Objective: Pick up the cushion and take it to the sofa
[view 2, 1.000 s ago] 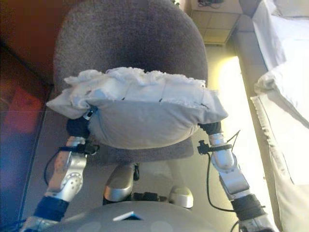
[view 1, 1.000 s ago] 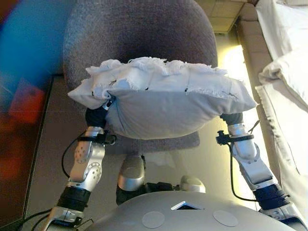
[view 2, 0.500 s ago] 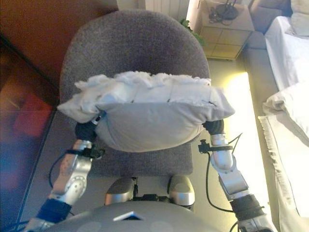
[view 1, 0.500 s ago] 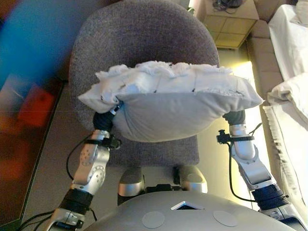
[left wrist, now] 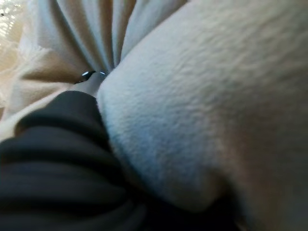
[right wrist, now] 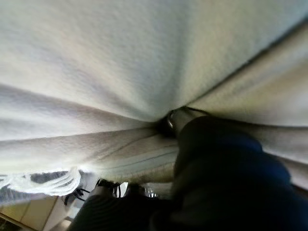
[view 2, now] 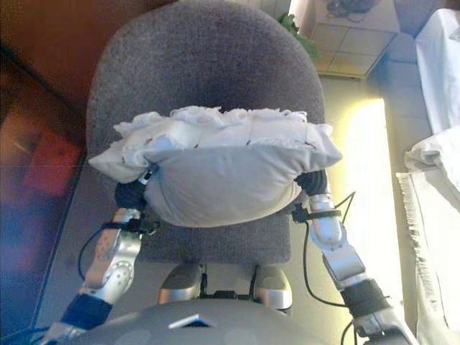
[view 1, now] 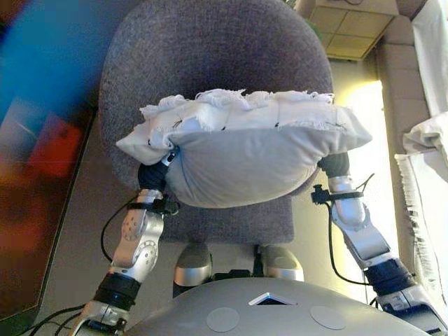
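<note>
Below the robot stands a round grey fabric armchair (view 1: 210, 63) on a pale tan floor (view 1: 77, 210), with a dark reddish wooden panel (view 2: 43, 57) on the left and a low beige tiled side table (view 1: 353, 24) at the far right corner. On the right edge there's white fringed bedding (view 1: 423, 182).

And here's the item of the moment: a plump white cushion with a frilly, ruffled top edge (view 1: 245, 150), carried in the air above the armchair's seat, squeezed between both arms. The left hand (view 1: 155, 175) is tucked under the cushion's left end; its wrist view shows only the dark ribbed cover pressed into bunched cloth and one fingertip poking through the folds, so whether the fingers are curled or straight cannot be told. The right hand (view 1: 334, 165) sits under the right end, likewise buried in the fabric, its fingers hidden too. The cushion's frilled edge faces away from the robot, and the smooth belly bulges towards it.
</note>
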Available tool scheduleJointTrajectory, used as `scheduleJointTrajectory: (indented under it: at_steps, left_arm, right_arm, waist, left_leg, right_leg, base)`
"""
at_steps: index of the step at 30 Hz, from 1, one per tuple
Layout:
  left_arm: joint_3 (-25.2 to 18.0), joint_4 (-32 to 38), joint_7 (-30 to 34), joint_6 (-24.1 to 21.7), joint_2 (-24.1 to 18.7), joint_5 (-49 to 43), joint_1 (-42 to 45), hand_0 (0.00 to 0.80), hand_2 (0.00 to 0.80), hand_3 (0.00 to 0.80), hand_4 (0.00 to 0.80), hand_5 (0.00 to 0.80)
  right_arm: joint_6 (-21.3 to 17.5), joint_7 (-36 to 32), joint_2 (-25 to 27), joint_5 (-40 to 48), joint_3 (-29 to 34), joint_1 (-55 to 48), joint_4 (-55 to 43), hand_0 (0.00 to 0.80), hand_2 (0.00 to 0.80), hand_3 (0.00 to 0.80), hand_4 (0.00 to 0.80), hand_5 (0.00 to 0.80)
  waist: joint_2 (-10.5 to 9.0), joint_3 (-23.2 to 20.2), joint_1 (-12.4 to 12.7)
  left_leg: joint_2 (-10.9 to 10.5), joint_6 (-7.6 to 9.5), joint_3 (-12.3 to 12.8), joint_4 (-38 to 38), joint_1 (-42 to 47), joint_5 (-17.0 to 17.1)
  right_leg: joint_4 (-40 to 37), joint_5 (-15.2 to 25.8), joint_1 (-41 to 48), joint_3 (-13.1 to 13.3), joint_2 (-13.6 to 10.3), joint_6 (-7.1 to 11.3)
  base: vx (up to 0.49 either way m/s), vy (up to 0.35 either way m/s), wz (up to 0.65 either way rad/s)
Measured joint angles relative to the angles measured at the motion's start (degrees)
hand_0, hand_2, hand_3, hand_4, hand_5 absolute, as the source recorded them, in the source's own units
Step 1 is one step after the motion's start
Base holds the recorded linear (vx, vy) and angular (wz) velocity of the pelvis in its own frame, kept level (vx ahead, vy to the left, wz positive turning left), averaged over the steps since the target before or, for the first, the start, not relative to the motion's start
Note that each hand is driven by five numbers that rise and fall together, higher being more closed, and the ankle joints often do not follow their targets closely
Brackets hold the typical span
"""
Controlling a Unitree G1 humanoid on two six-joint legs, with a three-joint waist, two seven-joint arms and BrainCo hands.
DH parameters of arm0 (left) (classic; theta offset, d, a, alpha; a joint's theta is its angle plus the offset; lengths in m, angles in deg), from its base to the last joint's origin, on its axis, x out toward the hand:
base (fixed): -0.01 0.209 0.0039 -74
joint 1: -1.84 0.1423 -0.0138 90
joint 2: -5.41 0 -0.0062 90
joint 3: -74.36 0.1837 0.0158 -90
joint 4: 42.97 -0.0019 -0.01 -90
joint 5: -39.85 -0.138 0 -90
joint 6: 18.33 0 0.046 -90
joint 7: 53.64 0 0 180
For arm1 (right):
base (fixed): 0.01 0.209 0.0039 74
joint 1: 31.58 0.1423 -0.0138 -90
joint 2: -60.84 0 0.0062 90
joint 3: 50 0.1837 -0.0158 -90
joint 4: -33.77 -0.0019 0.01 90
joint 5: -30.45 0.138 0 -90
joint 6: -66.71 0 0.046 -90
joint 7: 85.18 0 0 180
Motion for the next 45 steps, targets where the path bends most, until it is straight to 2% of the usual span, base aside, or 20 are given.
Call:
scheduleJointTrajectory:
  at_steps: [4, 7, 13, 22, 23, 25, 26, 27, 28, 31, 35, 39, 43, 45]
  left_arm:
    - [0.91, -4.04, -2.56, -1.34, 0.34, -1.33, -3.66, 0.8, 0.8, 0.8, 0.8, 0.8]
    - [1.53, -6.63, -5.06, -2.35, 1.08, -3.42, -8.25, 0.8, 0.8, 0.8, 0.8, 0.8]
    - [1.59, -11.28, -9.17, -4.62, 2.77, -5.8, -16.61, 0.8, 0.8, 0.8, 0.8, 0.8]
    - [1.4, -24.72, -11.4, -6.82, 5.53, -6.73, -34.48, 0.787, 0.787, 0.787, 0.787, 0.787]
    - [1.42, -26.6, -11.28, -6.97, 5.59, -6.73, -36.17, 0.609, 0.609, 0.609, 0.609, 0.609]
    - [1.45, -31.47, -11.28, -6.38, 5.73, -6.58, -40.76, 0.442, 0.442, 0.442, 0.442, 0.442]
    - [1.49, -32.61, -11.3, -6.08, 5.75, -5.97, -42.48, 0.242, 0.242, 0.242, 0.242, 0.242]
    - [1.51, -34.36, -11.35, -5.42, 5.86, -5.14, -44.42, 0.0, 0.0, 0.0, 0.0, 0.0]
    - [1.54, -36.19, -11.38, -4.54, 5.97, -4.64, -46.42, 0.0, 0.0, 0.0, 0.0, 0.0]
    - [1.57, -39.73, -12.27, -1.5, 5.91, -2.73, -50.72, 0.0, 0.0, 0.0, 0.0, 0.0]
    - [1.57, -43.85, -13.5, 2.72, 4.55, -0.93, -55.52, 0.0, 0.0, 0.0, 0.0, 0.0]
    - [1.63, -44.57, -12.8, 7.41, 0.35, -0.26, -56.39, 0.0, 0.0, 0.0, 0.0, 0.0]
    - [1.81, -45.53, -13.12, 7.99, -4.33, 1.72, -55.84, 0.0, 0.0, 0.0, 0.0, 0.0]
    - [0.44, -45.81, -13.56, 7.71, -6.56, 3.66, -54.99, 0.0, 0.0, 0.0, 0.0, 0.0]
  right_arm:
    - [0.49, 0.86, -0.6, 0.0, -1.78, 4.44, 5.15, 0.8, 0.8, 0.8, 0.8, 0.8]
    - [0.92, 1.85, -0.61, 0.0, -2.17, 8.01, 7.84, 0.8, 0.8, 0.8, 0.8, 0.8]
    - [1.19, 3.03, -0.89, 0.0, -2.71, 16.35, 12.83, 0.8, 0.8, 0.8, 0.8, 0.8]
    - [6.65, 7.4, -5.01, 1.32, -2.78, 35.34, 25.15, 0.8, 0.8, 0.8, 0.8, 0.8]
    - [6.87, 7.54, -4.94, 1.32, -2.99, 36.86, 26.9, 0.8, 0.8, 0.8, 0.8, 0.8]
    - [7.88, 8.19, -4.85, 2.05, -4.89, 41.57, 32.17, 0.8, 0.8, 0.8, 0.8, 0.8]
    - [8.2, 8.54, -4.86, 2.5, -5.18, 43.26, 33.51, 0.64, 0.64, 0.64, 0.64, 0.64]
    - [8.34, 8.65, -4.7, 3.36, -5.85, 45.52, 36.18, 0.056, 0.056, 0.056, 0.056, 0.056]
    - [8.97, 8.72, -4.8, 4.26, -6.54, 47.84, 38.86, 0.0, 0.0, 0.0, 0.0, 0.0]
    - [10.51, 8.68, -4.86, 6.63, -7.27, 52.84, 45.17, 0.0, 0.0, 0.0, 0.0, 0.0]
    - [11.55, 8.52, -4.25, 9.25, -8.43, 56.35, 48.01, 0.0, 0.0, 0.0, 0.0, 0.0]
    - [11.55, 8.52, -3.58, 11.44, -8.35, 56.64, 47.65, 0.0, 0.0, 0.0, 0.0, 0.0]
    - [11.47, 8.61, -2.38, 13.68, -8.3, 56.1, 46.73, 0.0, 0.0, 0.0, 0.0, 0.0]
    - [11.28, 8.62, -1.49, 14.79, -7.97, 55.11, 45.3, 0.0, 0.0, 0.0, 0.0, 0.0]
  waist:
    - [0.86, 1.04, -0.08]
    - [1.92, 4.61, -0.18]
    - [2.11, 11.26, -0.27]
    - [2.05, 17.25, -0.22]
    - [2.03, 17.38, -0.25]
    - [2.03, 17.39, -0.36]
    - [2.02, 17.39, -0.38]
    - [2.01, 17.4, -0.42]
    - [2.0, 17.4, -0.38]
    - [1.99, 17.4, -0.31]
    - [1.97, 17.39, -0.44]
    - [1.97, 17.39, -0.5]
    - [1.98, 17.39, -0.45]
    - [1.98, 17.4, -0.44]
  left_leg:
    - [-0.11, 0.05, 0.07, 0.0, -2.03, 0.24]
    - [-0.17, 0.02, -0.03, 0.0, -3.62, 1.03]
    - [-0.03, -0.1, 0.05, 0.02, -7.0, 2.37]
    - [-0.15, -0.08, -0.09, 0.06, -10.53, 3.03]
    - [-0.22, -0.07, -0.09, 0.06, -10.57, 3.03]
    - [-0.23, -0.07, -0.09, 0.07, -11.17, 3.03]
    - [-0.2, -0.07, -0.1, 0.08, -11.65, 3.03]
    - [-0.21, -0.06, -0.1, 0.2, -12.17, 3.05]
    - [-0.23, -0.06, -0.11, 0.41, -12.62, 3.05]
    - [-0.25, -0.06, -0.11, 0.41, -13.05, 3.05]
    - [-0.32, -0.03, -0.07, 0.43, -13.9, 3.07]
    - [-0.38, -0.02, 0.0, 0.42, -13.88, 3.07]
    - [-0.47, 0.12, 0.04, 0.42, -13.54, 3.19]
    - [-0.58, 0.24, 0.07, 0.45, -13.34, 3.29]
  right_leg:
    - [-0.01, 0.13, -2.04, 0.02, -0.09, 0.43]
    - [-0.02, 0.94, -3.62, 0.1, -0.09, 0.36]
    - [-0.02, 2.18, -7.09, 0.49, 0.16, -0.07]
    - [0.05, 2.94, -10.51, 0.21, 0.12, -0.42]
    - [0.05, 2.88, -10.53, 0.21, 0.06, -0.36]
    - [0.06, 2.86, -11.15, 0.04, 0.06, -0.33]
    - [0.08, 2.88, -11.63, -0.02, 0.08, -0.34]
    - [0.12, 2.93, -12.03, -0.03, 0.08, -0.38]
    - [0.12, 2.97, -12.34, -0.1, 0.07, -0.38]
    - [0.12, 2.96, -12.73, -0.23, 0.04, -0.37]
    - [0.14, 3.01, -13.54, -0.25, -0.03, -0.38]
    - [0.14, 3.0, -13.54, -0.22, -0.1, -0.38]
    - [0.51, 3.0, -13.45, -0.22, -0.24, -0.37]
    - [0.83, 2.97, -13.4, -0.23, -0.39, -0.32]
  base:
    - [-0.102, -0.012, -0.01]
    - [-0.056, -0.003, -0.01]
    - [-0.065, 0.002, -0.02]
    - [-0.049, 0.025, 0.01]
    - [-0.017, 0.033, 0.0]
    - [0.0, 0.0, 0.0]
    - [0.0, 0.0, 0.0]
    - [0.0, 0.0, 0.0]
    - [-0.01, 0.003, 0.04]
    - [-0.004, 0.003, 0.01]
    - [0.01, 0.029, 0.0]
    - [0.008, 0.004, 0.0]
    - [0.001, 0.008, 0.0]
    - [0.0, 0.036, 0.02]
